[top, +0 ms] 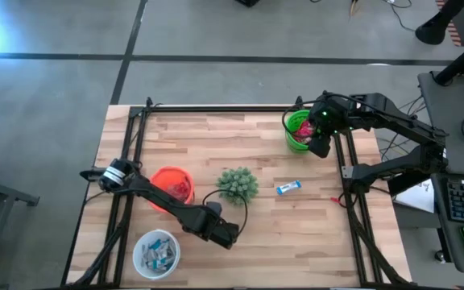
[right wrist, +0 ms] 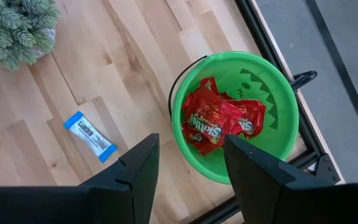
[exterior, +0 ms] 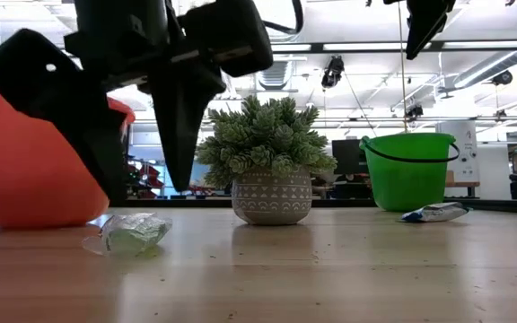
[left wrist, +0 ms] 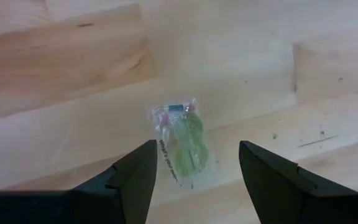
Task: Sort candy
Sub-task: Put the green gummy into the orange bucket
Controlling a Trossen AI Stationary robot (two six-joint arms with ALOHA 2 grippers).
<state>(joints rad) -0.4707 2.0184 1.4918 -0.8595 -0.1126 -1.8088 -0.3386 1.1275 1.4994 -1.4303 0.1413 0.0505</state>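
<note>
we see the left claw (left wrist: 191, 180) wide, poised over a green candy (left wrist: 185, 140) on the worktop (top: 296, 234), likely to grab it. right claw (right wrist: 185, 165) wide, empty above the green bucket (right wrist: 278, 81) of red packets (right wrist: 219, 121).

Two dark robot arms with black two-finger grippers, mounted at opposite sides of a wooden table.

The left arm (top: 167, 205) is matte black, built of blocky jointed segments, with a silver-grey ringed collar near its base and thin black cables looping off its wrist. Its left gripper (left wrist: 194, 177) has two flat, tapering black fingers (left wrist: 135, 180) with angled inner edges and smooth faces. The right arm (top: 393, 121) is likewise black and angular, with a small green light glowing near its wrist and black cables trailing along its links. Its right gripper (right wrist: 188, 177) shows the same pair of wedge-shaped black fingers (right wrist: 138, 174).
</note>
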